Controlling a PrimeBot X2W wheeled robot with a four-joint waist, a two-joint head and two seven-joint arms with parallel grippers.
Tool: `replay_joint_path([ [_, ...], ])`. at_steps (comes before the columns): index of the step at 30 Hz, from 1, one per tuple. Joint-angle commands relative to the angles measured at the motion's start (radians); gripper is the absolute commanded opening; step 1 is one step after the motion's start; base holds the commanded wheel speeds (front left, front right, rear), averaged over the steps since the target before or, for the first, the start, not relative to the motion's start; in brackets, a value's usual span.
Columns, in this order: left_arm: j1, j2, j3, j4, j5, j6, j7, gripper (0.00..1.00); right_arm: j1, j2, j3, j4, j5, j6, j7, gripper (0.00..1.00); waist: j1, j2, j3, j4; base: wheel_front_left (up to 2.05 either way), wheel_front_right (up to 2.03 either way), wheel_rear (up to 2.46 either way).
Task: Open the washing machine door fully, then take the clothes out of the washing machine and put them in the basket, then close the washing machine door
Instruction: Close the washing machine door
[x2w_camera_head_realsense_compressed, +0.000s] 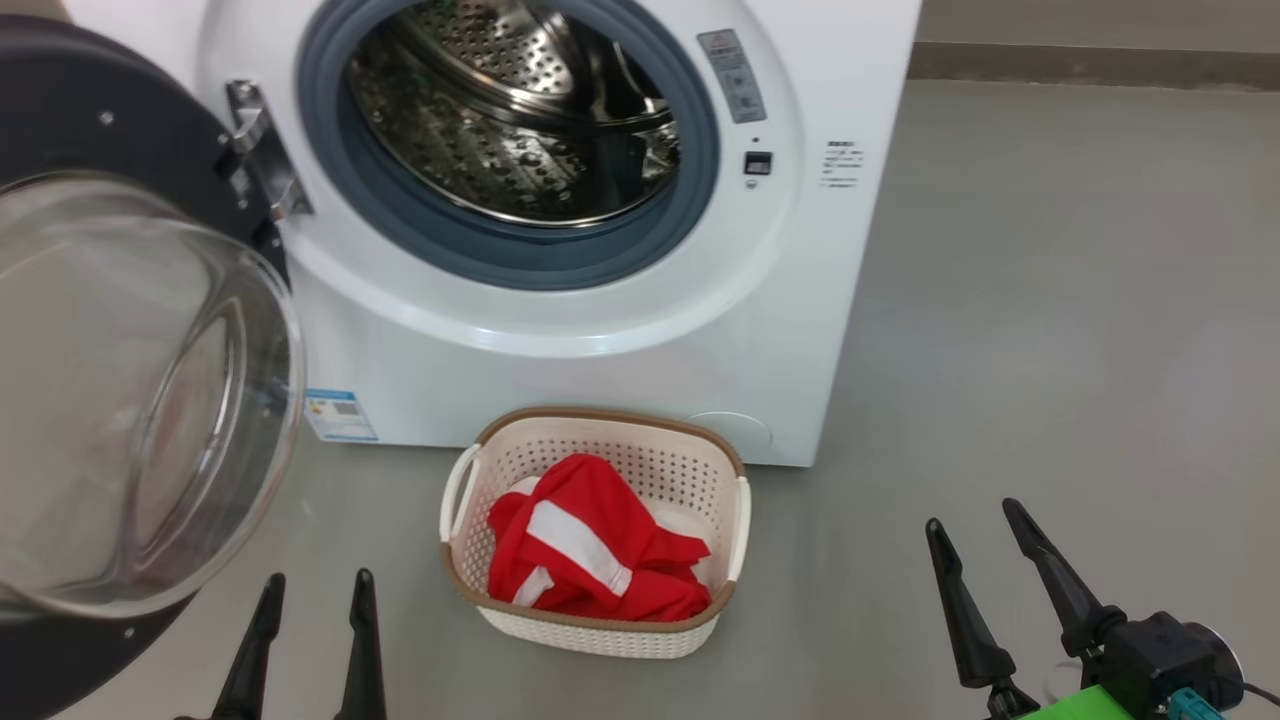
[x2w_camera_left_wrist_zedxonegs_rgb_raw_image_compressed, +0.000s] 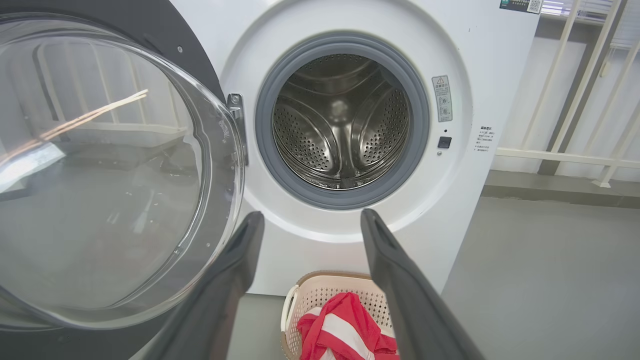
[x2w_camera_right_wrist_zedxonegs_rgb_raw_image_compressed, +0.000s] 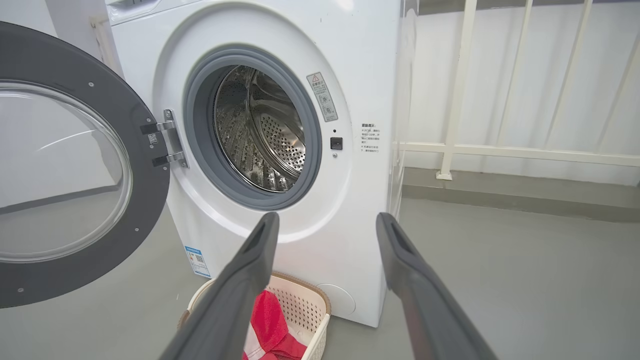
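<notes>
Done: washing machine door (x2w_camera_head_realsense_compressed: 120, 380) swung wide at left of frame; drum (x2w_camera_head_realsense_compressed: 520, 130) of washing machine (x2w_camera_head_realsense_compressed: 600, 340) looks empty; clothes (x2w_camera_head_realsense_compressed: 590, 550) in basket (x2w_camera_head_realsense_compressed: 600, 413), lower centre. left gripper (x2w_camera_head_realsense_compressed: 319, 576) and right gripper (x2w_camera_head_realsense_compressed: 972, 513) spread wide, empty, along bottom edge. Remaining: shut door.

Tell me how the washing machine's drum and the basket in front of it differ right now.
The drum is shiny steel; the basket is cream plastic with a brown rim. The drum looks empty, while the basket holds the red clothes. The drum opens toward the front of the washing machine; the basket opens upward on the floor. Both have perforated walls.
</notes>
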Motion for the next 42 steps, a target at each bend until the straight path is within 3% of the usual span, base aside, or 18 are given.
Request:
replay_joint_path([
  [1, -0.038, 0.009, 0.033, -0.036, 0.017, 0.009, -0.012, 1.00, -0.050, -0.013, 0.028, -0.031, -0.002, 0.006, -0.006, 1.00, 0.0000, 0.0000, 0.015, 0.052, 0.00, 0.00, 0.00],
  [22, -0.029, 0.004, 0.013, -0.100, 0.021, 0.066, -0.012, 1.00, -0.086, -0.013, 0.058, -0.035, -0.020, 0.006, -0.006, 1.00, 0.0000, 0.0000, 0.057, 0.335, 0.00, 0.00, 0.00],
  [42, -0.021, 0.002, 0.005, -0.144, 0.010, 0.097, -0.012, 1.00, -0.095, -0.013, 0.066, -0.031, -0.032, 0.006, -0.006, 1.00, 0.0000, 0.0000, 0.078, 0.378, 0.00, 0.00, 0.00],
])
